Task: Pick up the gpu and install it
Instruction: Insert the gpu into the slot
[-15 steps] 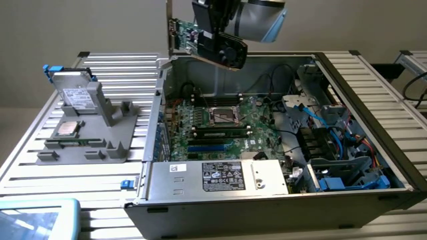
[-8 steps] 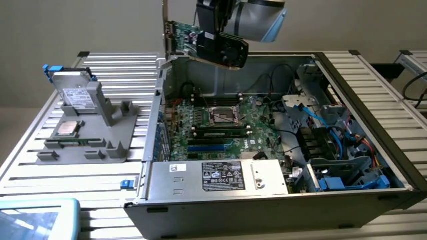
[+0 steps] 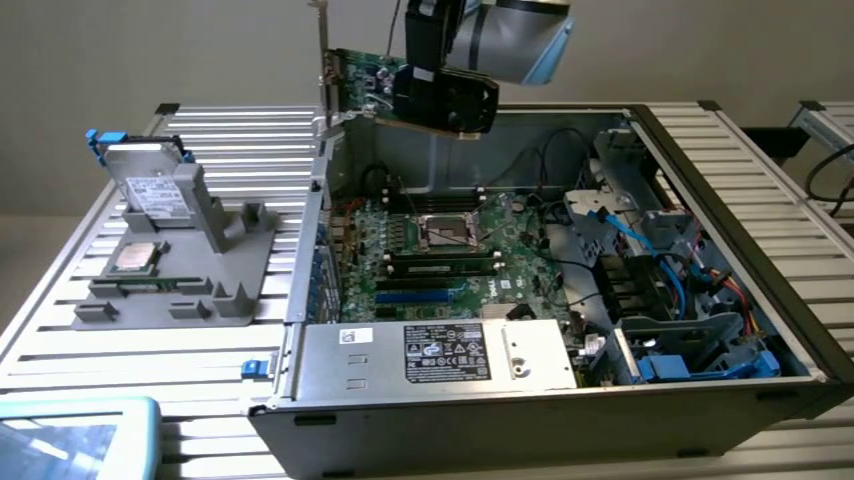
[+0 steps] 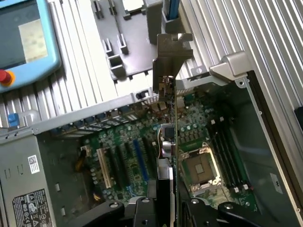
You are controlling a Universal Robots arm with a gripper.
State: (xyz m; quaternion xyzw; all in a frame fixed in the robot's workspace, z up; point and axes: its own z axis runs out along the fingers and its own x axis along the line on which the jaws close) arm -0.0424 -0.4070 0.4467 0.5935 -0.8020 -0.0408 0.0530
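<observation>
Looking down the wrist view, I had the gpu point(image 4: 166, 142) clamped in the hand point(image 4: 168, 210), the jaws part-closed on its shroud end and the card held clear above the motherboard point(image 4: 199, 127) inside the open case point(image 3: 534, 435). Its long axis ran straight out from the hand to the silver bracket point(image 4: 173, 52), which reached over the case wall on the exterior view's left. The card hung edge-down, roughly parallel to the blue slot point(image 4: 139, 158). I judged it sat between that slot and the socket point(image 4: 201, 168), not over the slot.
</observation>
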